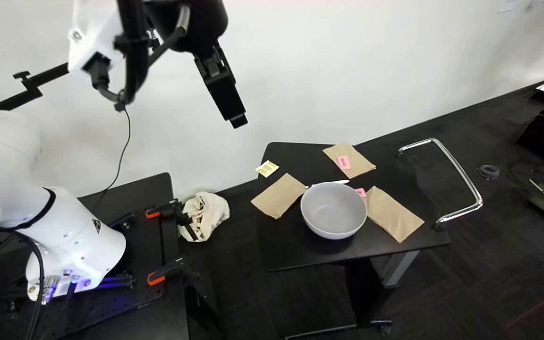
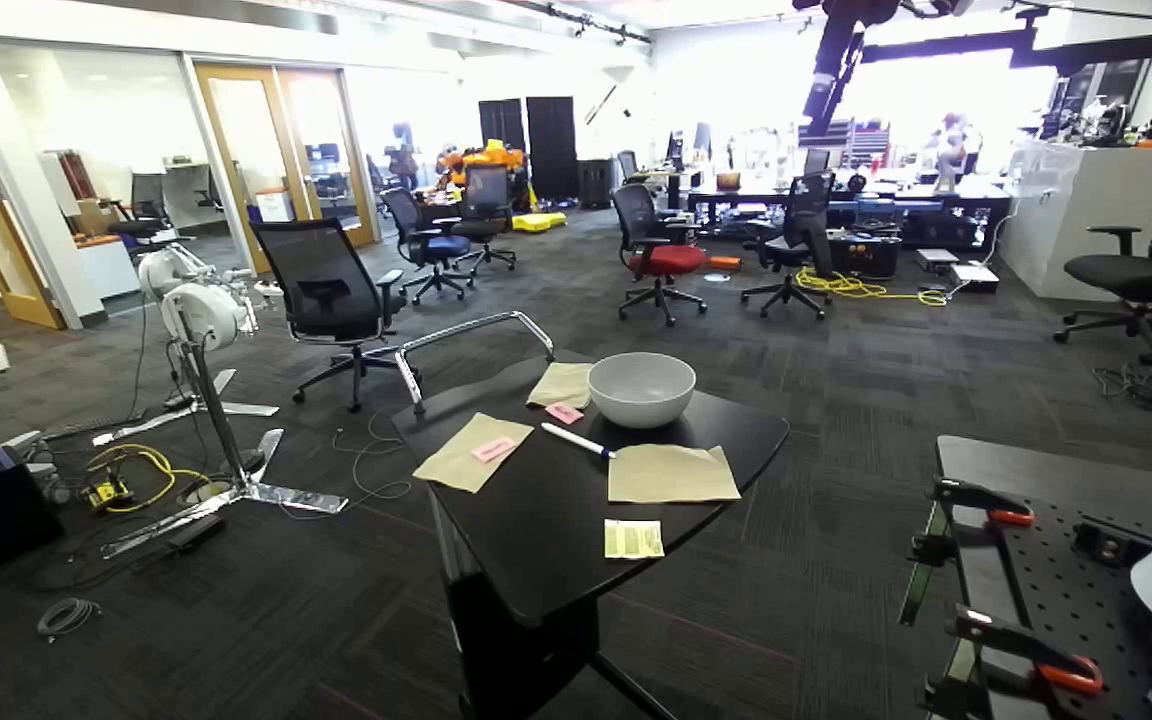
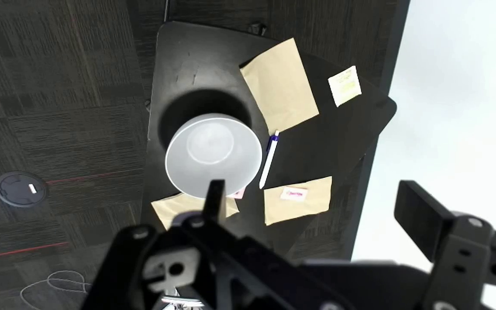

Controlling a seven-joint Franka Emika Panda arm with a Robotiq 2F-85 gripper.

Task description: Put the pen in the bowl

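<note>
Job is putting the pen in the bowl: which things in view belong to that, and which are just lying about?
Part of the job:
light-grey bowl
white pen beside it
fingers, open

Just lying about:
three tan sheets
pink packet on one sheet
second pink packet near the bowl
yellow packet

Three rectangular tan paper sheets (image 1: 279,196) lie on a black table (image 1: 295,250). A small pink rectangular packet (image 1: 344,162) rests on one.

Both exterior views share the tabletop (image 1: 287,240), from roughly opposite sides. Wrist view: steeply down, probably nearer.
</note>
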